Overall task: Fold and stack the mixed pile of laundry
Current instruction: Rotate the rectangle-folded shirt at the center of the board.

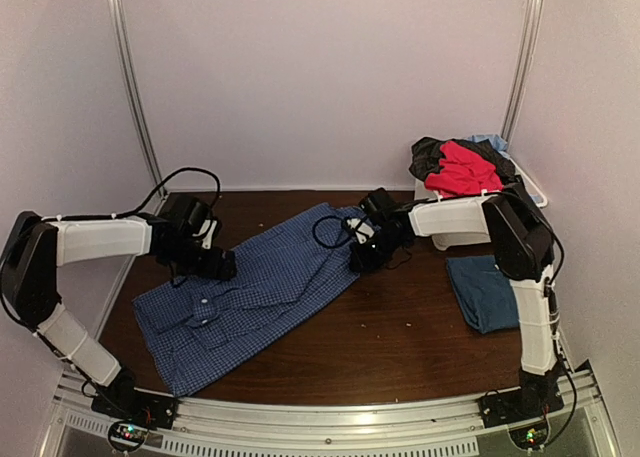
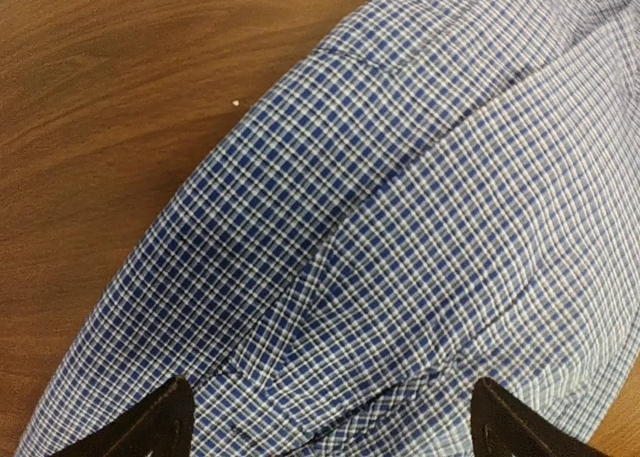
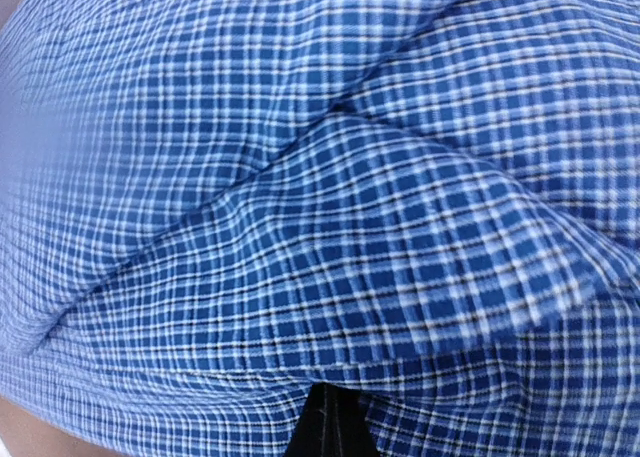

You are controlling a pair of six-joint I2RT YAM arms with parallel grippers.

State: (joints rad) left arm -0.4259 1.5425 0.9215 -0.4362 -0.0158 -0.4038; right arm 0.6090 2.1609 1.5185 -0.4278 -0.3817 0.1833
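Note:
A blue-and-white checked shirt (image 1: 265, 287) lies spread out diagonally on the brown table. My left gripper (image 1: 222, 267) hovers over the shirt's left edge. In the left wrist view that gripper (image 2: 335, 429) is open, its fingertips (image 2: 165, 427) wide apart above the checked cloth (image 2: 400, 227). My right gripper (image 1: 358, 257) is at the shirt's far right end. It is shut (image 3: 330, 422) on a fold of the checked cloth (image 3: 350, 227), which fills the right wrist view. The rest of the mixed laundry pile (image 1: 460, 165), red, black and light blue, sits at the back right.
The pile rests in a white bin (image 1: 462, 242) against the back right wall. A folded dark-blue T-shirt (image 1: 485, 292) lies on the table beside the right arm. Bare brown table (image 1: 400, 347) shows in front of the shirt. Walls close in the sides and back.

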